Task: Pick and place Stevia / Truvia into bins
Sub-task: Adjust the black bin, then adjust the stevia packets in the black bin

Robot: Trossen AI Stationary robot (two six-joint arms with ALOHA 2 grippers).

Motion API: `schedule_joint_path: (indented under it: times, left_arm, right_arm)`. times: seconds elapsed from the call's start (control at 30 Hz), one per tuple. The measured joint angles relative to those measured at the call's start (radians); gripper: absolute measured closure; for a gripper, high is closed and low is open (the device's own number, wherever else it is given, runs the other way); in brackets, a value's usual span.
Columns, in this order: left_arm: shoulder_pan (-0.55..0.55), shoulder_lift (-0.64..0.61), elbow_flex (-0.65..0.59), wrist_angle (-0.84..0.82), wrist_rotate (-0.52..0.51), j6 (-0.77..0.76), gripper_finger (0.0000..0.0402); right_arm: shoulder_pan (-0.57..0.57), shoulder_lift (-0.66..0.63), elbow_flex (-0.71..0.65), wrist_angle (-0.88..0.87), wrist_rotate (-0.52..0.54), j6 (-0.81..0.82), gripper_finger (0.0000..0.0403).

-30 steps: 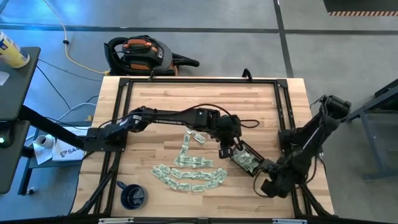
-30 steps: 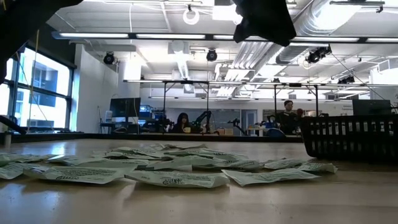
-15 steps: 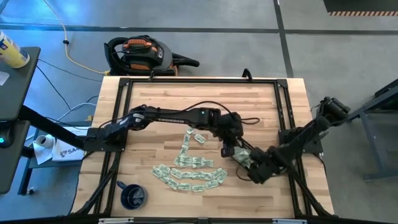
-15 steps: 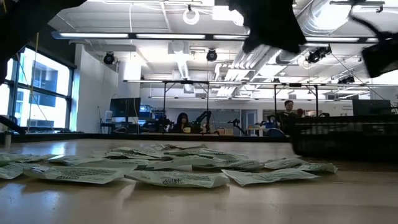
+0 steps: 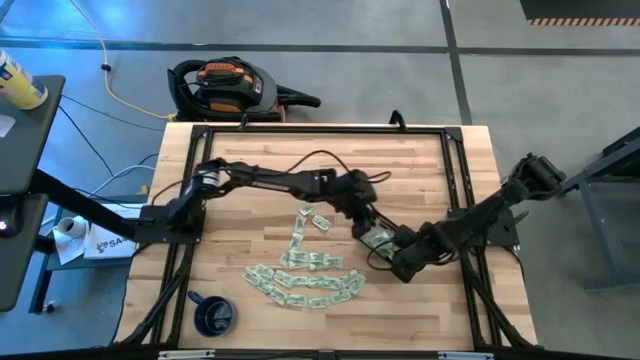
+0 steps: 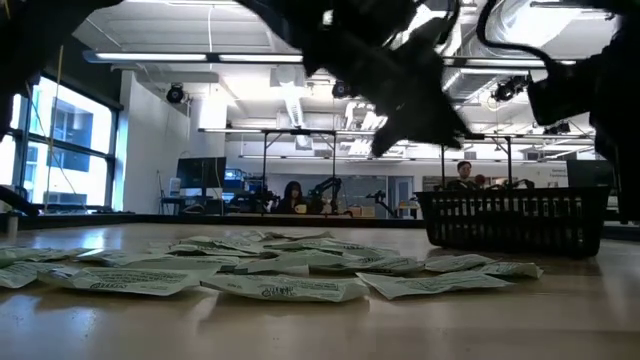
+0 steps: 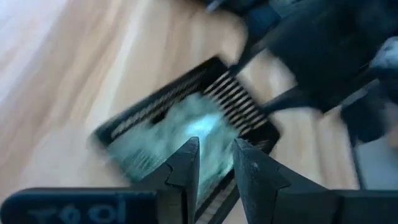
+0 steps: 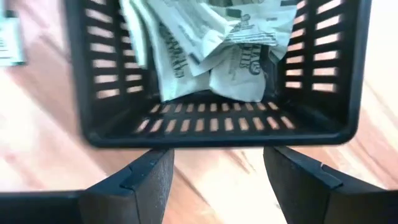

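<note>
The black slotted tray (image 5: 378,238) sits right of the table's middle and holds a few crumpled green-and-white sachets (image 8: 211,56). Many more sachets (image 5: 305,275) lie flat on the wood to its left and nearer the front edge, also in the low view (image 6: 280,270). My left gripper (image 5: 367,227) hovers over the tray, its fingers a little apart and holding nothing (image 7: 216,146). My right gripper (image 5: 398,265) stands at the tray's near right side, wide open (image 8: 216,151), with one tray wall (image 8: 211,134) just ahead of its fingertips. My right gripper points almost straight down beside the tray, and its open fingertips (image 8: 155,163) reach up to the tray's outer wall (image 8: 211,138). I cannot tell whether they touch it. The tray rests flat on the table.
A dark blue mug (image 5: 212,315) stands near the table's front left corner. Black frame rails (image 5: 462,190) run along the table's sides and far edge. A vacuum cleaner (image 5: 225,88) lies on the floor beyond the far edge. Bare wood shows across the far half.
My right gripper has moved a short way toward the table's left and far side, staying beside the tray. The tray has slid a short way toward the table's left and far side. My left arm has drawn its elbow back, with its gripper staying over the tray.
</note>
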Motion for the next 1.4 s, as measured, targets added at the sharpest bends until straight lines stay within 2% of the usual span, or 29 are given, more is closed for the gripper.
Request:
schedule_joint_path:
  times: [0.1,0.2,0.3,0.47,0.57,0.63,0.7,0.8,0.9,1.0,1.17,1.4]
  left_arm:
    - [-0.004,-0.106,-0.146,0.083,-0.048,0.013,0.027]
    - [0.005,-0.201,-0.301,0.184,-0.058,-0.036,0.027]
    - [0.025,-0.275,-0.432,0.169,-0.083,-0.074,0.027]
    - [0.036,-0.423,-0.56,0.096,-0.133,-0.037,0.027]
    - [0.054,-0.47,-0.631,0.092,-0.174,-0.038,0.027]
    - [0.072,-0.503,-0.649,0.128,-0.183,-0.045,0.027]
    - [0.088,-0.531,-0.664,0.096,-0.178,-0.055,0.027]
    - [0.089,-0.535,-0.669,0.078,-0.181,-0.054,0.027]
    - [0.088,-0.556,-0.667,0.087,-0.18,-0.037,0.027]
    - [0.088,-0.563,-0.669,0.081,-0.165,-0.037,0.027]
    - [0.088,-0.592,-0.669,0.119,-0.144,-0.062,0.027]
    - [0.081,-0.649,-0.669,0.106,-0.156,-0.074,0.027]
  right_arm:
    - [-0.001,-0.041,0.0,-0.001,0.022,-0.001,0.0165]
    - [-0.023,-0.072,0.0,-0.017,0.032,-0.019,0.0165]
    - [-0.074,-0.073,0.0,-0.012,-0.002,-0.086,0.0165]
    - [-0.177,-0.072,0.01,0.038,-0.116,-0.209,0.0165]
    - [-0.215,-0.072,0.035,0.034,-0.095,-0.294,0.0165]
    - [-0.259,-0.068,0.047,0.018,-0.118,-0.338,0.0165]
    - [-0.29,-0.067,0.061,-0.011,-0.173,-0.347,0.0165]
    - [-0.283,-0.09,0.107,-0.036,-0.21,-0.34,0.0165]
    - [-0.277,-0.106,0.173,-0.044,-0.134,-0.352,0.0165]
    - [-0.323,-0.085,0.212,-0.035,-0.052,-0.4,0.0165]
    - [-0.413,0.012,0.217,0.031,-0.091,-0.463,0.0165]
    - [-0.448,0.127,0.217,0.053,-0.11,-0.528,0.0177]
